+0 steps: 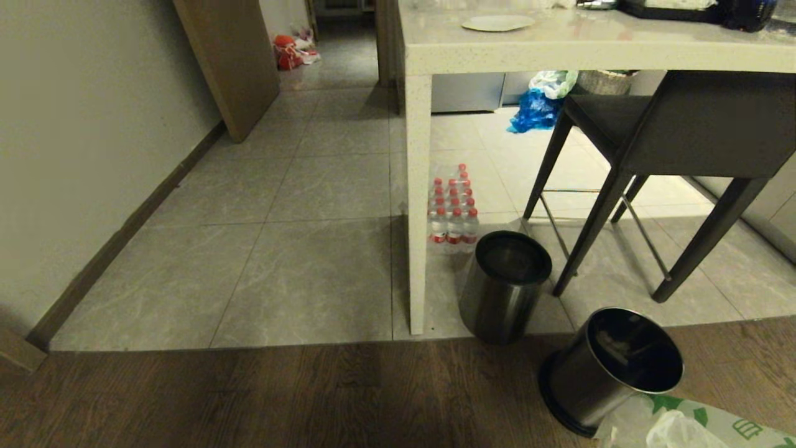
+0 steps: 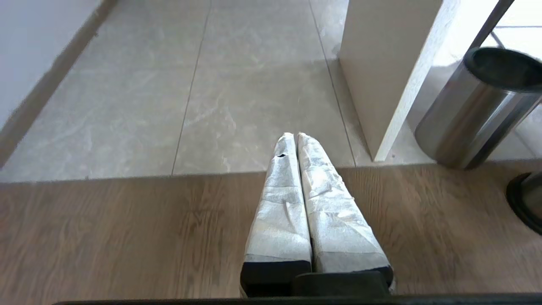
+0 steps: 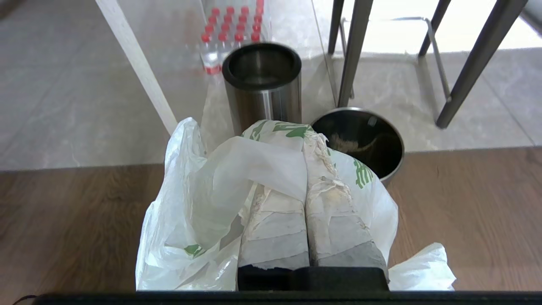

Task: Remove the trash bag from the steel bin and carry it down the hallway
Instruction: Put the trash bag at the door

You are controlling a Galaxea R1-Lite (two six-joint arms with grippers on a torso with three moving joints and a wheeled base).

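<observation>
Two steel bins (image 1: 612, 370) stand empty, the nearer tilted. Right gripper (image 3: 305, 178) pinches the trash bag (image 3: 203, 212); left gripper (image 2: 295, 137) is closed, empty.

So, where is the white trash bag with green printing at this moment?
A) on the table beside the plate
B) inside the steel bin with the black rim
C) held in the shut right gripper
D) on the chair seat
C: in the right wrist view the right gripper is shut on the trash bag, which hangs outside the steel bin.
</observation>
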